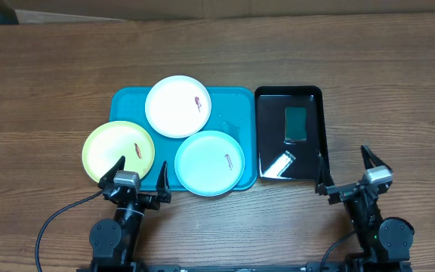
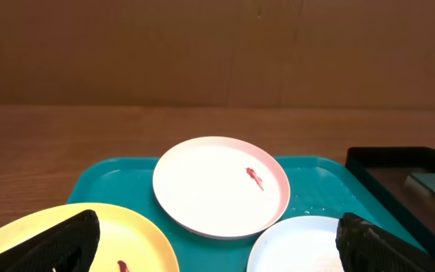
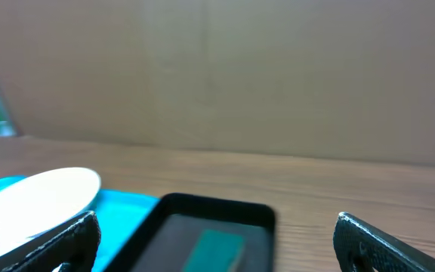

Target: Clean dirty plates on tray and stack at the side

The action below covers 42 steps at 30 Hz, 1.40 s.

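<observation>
The teal tray (image 1: 127, 102) on the wooden surface (image 1: 44, 83) carries three plates, each with a reddish smear. The white plate (image 1: 177, 106) is at its far rim, the yellow-green plate (image 1: 118, 151) overhangs its left edge, and the aqua plate (image 1: 210, 162) is at its near right. The left gripper (image 1: 140, 168) and right gripper (image 1: 343, 160) are spread, empty.

Bright, even light from above is washing the desk (image 1: 44, 83) with barely any shadow, glare is glinting off the black tray (image 1: 289, 91), the left wrist view is showing the white plate (image 2: 210, 189) crisp, and the right one is looking hazy.
</observation>
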Available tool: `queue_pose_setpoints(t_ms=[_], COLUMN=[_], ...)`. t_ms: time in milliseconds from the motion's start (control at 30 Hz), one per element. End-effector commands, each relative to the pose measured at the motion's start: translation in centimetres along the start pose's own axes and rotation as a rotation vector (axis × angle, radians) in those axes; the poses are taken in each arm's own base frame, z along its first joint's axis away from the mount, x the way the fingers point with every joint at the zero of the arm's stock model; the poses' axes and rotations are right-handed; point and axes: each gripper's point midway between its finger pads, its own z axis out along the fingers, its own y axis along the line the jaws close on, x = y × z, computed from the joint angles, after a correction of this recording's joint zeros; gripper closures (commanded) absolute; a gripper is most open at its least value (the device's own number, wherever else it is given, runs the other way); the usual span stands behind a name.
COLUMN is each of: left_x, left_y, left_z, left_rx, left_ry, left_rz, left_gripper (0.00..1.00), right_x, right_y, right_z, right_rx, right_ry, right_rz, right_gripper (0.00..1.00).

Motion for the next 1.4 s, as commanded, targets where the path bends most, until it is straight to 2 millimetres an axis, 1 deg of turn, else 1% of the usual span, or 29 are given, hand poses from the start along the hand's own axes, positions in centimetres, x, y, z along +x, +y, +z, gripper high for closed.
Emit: queue_pose_setpoints(t_ms=[0,100,133,200,233,333,367,433,467,500,567,633,667,700,767,833,900,967,1033,1100,1167,1233,1267,1333,1367], left_x=[0.0,-0.4,-0.8,-2.0,-2.7,-4.5,-5.3,-7.6,-8.7,-10.3,-12.6,-14.6,-15.3,-16.2,-16.9,-17.1,-17.3,-17.8,-17.8,-16.8,-15.2,-13.2,-12.1,-10.4,-9.5], left_y=[0.1,0.7,0.5,-0.7,-1.2,-1.6,-1.9,-2.5,-2.7,-2.9,-3.2,-3.5,-3.6,-3.7,-3.8,-4.0,-4.0,-3.8,-3.8,-3.8,-3.6,-3.5,-3.9,-5.0,-5.8], left_z=[0.0,-0.1,-0.1,-0.2,-0.4,-1.2,-1.6,-2.8,-3.4,-4.1,-5.0,-5.6,-5.7,-5.7,-5.5,-5.3,-4.9,-3.6,-2.0,-0.2,1.2,2.5,3.2,4.1,4.6], left_rx=[-0.009,-0.042,-0.03,0.039,0.068,0.08,0.089,0.093,0.09,0.086,0.077,0.064,0.057,0.045,0.034,0.028,0.006,-0.007,-0.005,0.002,-0.013,-0.029,-0.01,0.061,0.122], left_ry=[-0.005,-0.022,-0.037,-0.077,-0.088,-0.067,-0.058,-0.037,-0.027,-0.011,0.033,0.116,0.166,0.255,0.396,0.57,0.724,0.815,0.87,0.942,1.013,1.095,1.142,1.227,1.272], left_rz=[0.027,0.043,0.038,-0.021,-0.098,-0.276,-0.285,-0.285,-0.269,-0.236,-0.189,-0.155,-0.148,-0.146,-0.151,-0.164,-0.191,-0.207,-0.225,-0.247,-0.279,-0.331,-0.357,-0.408,-0.422], left_gripper=[0.0,0.0,0.0,0.0,0.0,0.0,0.0,0.0,0.0,0.0,0.0,0.0,0.0,0.0,0.0,0.0,0.0,0.0,0.0,0.0,0.0,0.0,0.0,0.0,0.03], right_x=[-2.6,-4.9,-5.7,-7.5,-8.5,-11.4,-12.2,-13.5,-13.7,-13.9,-13.6,-13.1,-13.0,-13.0,-12.3,-11.8,-10.8,-9.9,-8.9,-7.6,-6.1,-4.6,-3.9,-2.6,-1.9], right_y=[1.7,1.9,2.0,2.2,2.3,2.4,2.4,2.2,2.2,2.0,1.7,1.5,1.4,1.3,1.3,1.3,1.9,3.2,3.6,3.3,2.5,1.7,1.4,0.2,-0.3], right_z=[-0.5,-0.9,-1.0,-1.2,-1.3,-0.8,-0.5,0.3,0.7,1.3,2.3,3.3,3.8,4.6,5.4,6.4,7.0,7.5,8.0,8.3,8.6,8.7,8.8,9.0,9.0], right_rx=[-0.09,-0.088,-0.088,-0.088,-0.086,-0.078,-0.074,-0.065,-0.063,-0.061,-0.058,-0.056,-0.054,-0.054,-0.059,-0.069,-0.097,-0.168,-0.194,-0.171,-0.099,-0.02,0.011,0.12,0.171], right_ry=[-0.042,-0.035,-0.027,0.001,0.024,0.105,0.141,0.241,0.298,0.368,0.515,0.643,0.698,0.765,0.868,0.929,0.987,1.03,1.073,1.118,1.174,1.224,1.243,1.28,1.295], right_rz=[0.053,0.055,0.057,0.065,0.071,0.093,0.103,0.112,0.11,0.106,0.107,0.126,0.144,0.173,0.207,0.242,0.311,0.385,0.423,0.449,0.488,0.485,0.461,0.415,0.397], right_gripper=[0.0,0.0,0.0,0.0,0.0,0.0,0.0,0.0,0.0,0.0,0.0,0.0,0.0,0.0,0.0,0.0,0.0,0.0,0.0,0.11,0.22,0.25,0.26,0.25,0.25])
